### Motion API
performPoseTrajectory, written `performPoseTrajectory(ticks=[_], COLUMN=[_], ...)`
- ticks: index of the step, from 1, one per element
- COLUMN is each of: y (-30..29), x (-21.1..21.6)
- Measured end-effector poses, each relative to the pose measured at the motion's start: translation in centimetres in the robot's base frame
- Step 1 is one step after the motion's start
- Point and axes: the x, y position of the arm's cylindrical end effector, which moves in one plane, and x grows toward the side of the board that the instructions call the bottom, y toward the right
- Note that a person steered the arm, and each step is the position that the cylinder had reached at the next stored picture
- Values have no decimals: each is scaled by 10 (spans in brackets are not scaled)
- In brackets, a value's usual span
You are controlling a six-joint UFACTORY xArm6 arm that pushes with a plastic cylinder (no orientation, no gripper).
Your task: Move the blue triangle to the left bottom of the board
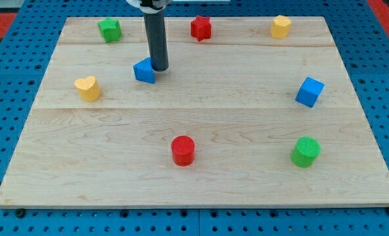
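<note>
The blue triangle [144,71] lies on the wooden board [194,170], left of centre in the upper half. My tip [159,68] stands right against the triangle's right side, touching it. The rod rises straight up from there to the view's top edge. The board's bottom left corner lies well below and to the left of the triangle.
A yellow heart [87,88] sits left of the triangle. A green star [109,29], red star [200,27] and yellow hexagon [280,27] line the top. A blue cube [309,92], green cylinder [306,151] and red cylinder [183,150] lie elsewhere.
</note>
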Motion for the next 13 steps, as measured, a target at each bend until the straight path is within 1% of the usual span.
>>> performPoseTrajectory(ticks=[1, 2, 3, 4, 5, 6, 7, 8, 10, 11, 12, 13], y=[-44, -68, -65, -21, -31, -45, -64, -100, -86, -73, -86, -106], x=[-6, 6, 25, 37, 72, 71, 59, 71, 134, 146, 163, 142])
